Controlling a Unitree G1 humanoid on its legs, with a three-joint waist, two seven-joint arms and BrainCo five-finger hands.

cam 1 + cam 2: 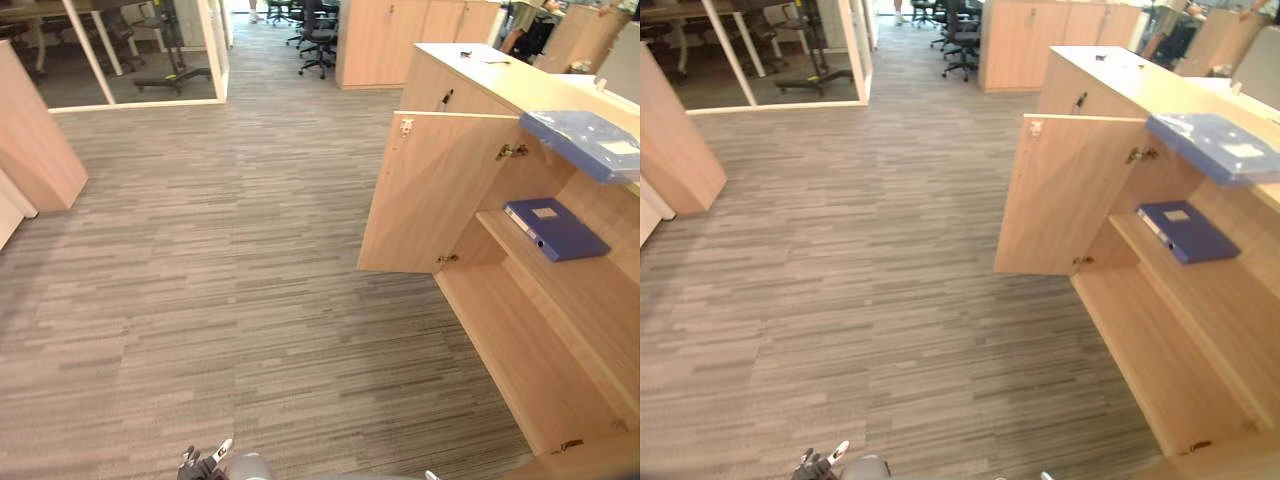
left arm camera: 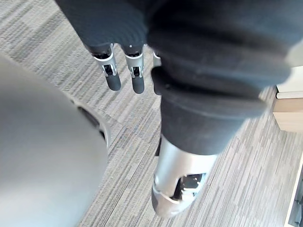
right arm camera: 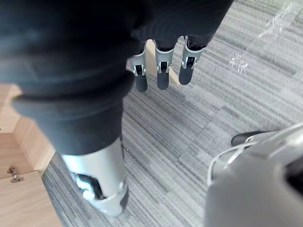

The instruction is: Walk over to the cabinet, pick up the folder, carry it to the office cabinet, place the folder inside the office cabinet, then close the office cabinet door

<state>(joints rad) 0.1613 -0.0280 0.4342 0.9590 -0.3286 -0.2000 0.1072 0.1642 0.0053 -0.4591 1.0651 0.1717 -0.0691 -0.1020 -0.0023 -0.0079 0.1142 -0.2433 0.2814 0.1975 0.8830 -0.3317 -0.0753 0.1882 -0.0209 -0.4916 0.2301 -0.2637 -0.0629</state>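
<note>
on the cabinet shelf [image 1: 592, 292], eye views, blue folder [image 1: 556, 229] flat; wrist views, left hand [image 2: 112, 75], right hand [image 3: 188, 71], fingers [image 2: 138, 80] straight, empty

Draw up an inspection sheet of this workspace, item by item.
Surface: grey striped carpet.
Job's things: dark blue folder lies flat on the middle shelf of the light wooden office cabinet; cabinet door stands open.
Clutter: translucent blue plastic wallet on the cabinet top, overhanging its front edge.
Hands: left hand and right hand hang over the carpet, fingers straight, holding nothing.
Cables: nothing seen.
Surroundings: glass partition, black office chairs, further wooden cabinets beyond.
</note>
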